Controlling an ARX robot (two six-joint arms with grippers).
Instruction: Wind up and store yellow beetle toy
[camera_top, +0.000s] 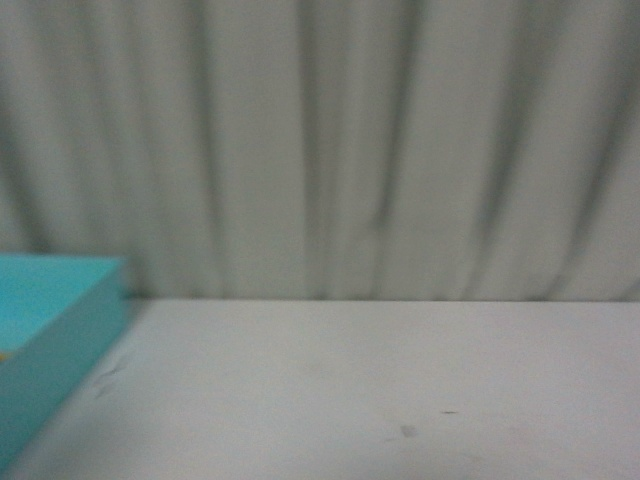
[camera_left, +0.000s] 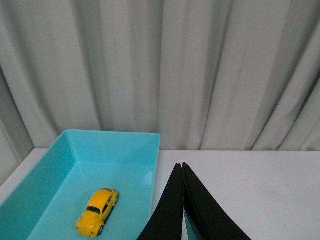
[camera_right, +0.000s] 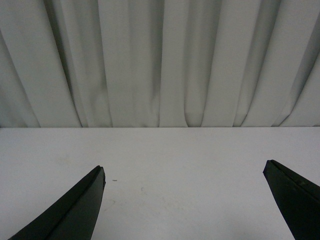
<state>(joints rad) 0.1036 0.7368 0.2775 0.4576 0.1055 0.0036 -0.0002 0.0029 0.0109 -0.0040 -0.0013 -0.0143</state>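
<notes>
We see the yellow beetle toy (camera_left: 98, 218) sitting inside the turquoise bin (camera_left: 129, 138), so storing looks done. Our left gripper (camera_left: 183, 166) is pinched closed and empty; our right gripper (camera_right: 184, 172) spreads wide, holding nothing.

The yellow beetle toy (camera_left: 98, 218) has a glossy, smooth shell like painted metal or hard plastic. The turquoise bin (camera_left: 125, 145) looks like smooth plastic with a soft sheen. The surface (camera_right: 190, 165) is matt white, faintly scuffed. The curtain (camera_right: 160, 60) is matt pale cloth in folds. Gripper fingers (camera_right: 75, 210) are matt black.
</notes>
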